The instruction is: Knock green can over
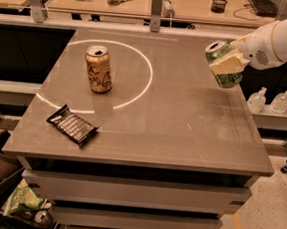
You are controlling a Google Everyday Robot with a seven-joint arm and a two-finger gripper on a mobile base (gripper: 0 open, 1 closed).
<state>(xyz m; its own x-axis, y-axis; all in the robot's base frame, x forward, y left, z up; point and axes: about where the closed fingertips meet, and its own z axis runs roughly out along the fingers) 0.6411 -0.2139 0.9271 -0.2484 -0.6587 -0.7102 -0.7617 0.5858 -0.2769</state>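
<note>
The green can [222, 64], light green with dark markings and a silver top, is at the right edge of the grey table [148, 117]. It is tilted, its top leaning to the left. My gripper [229, 62] comes in from the right on a white arm [283, 41]. Its pale fingers [229, 64] are closed around the can's middle.
A gold can [98, 69] stands upright at the table's back left, inside a white circle line. A dark snack bar wrapper [72, 125] lies near the front left. Two small clear bottles [270, 100] stand on a shelf to the right, beyond the table's edge.
</note>
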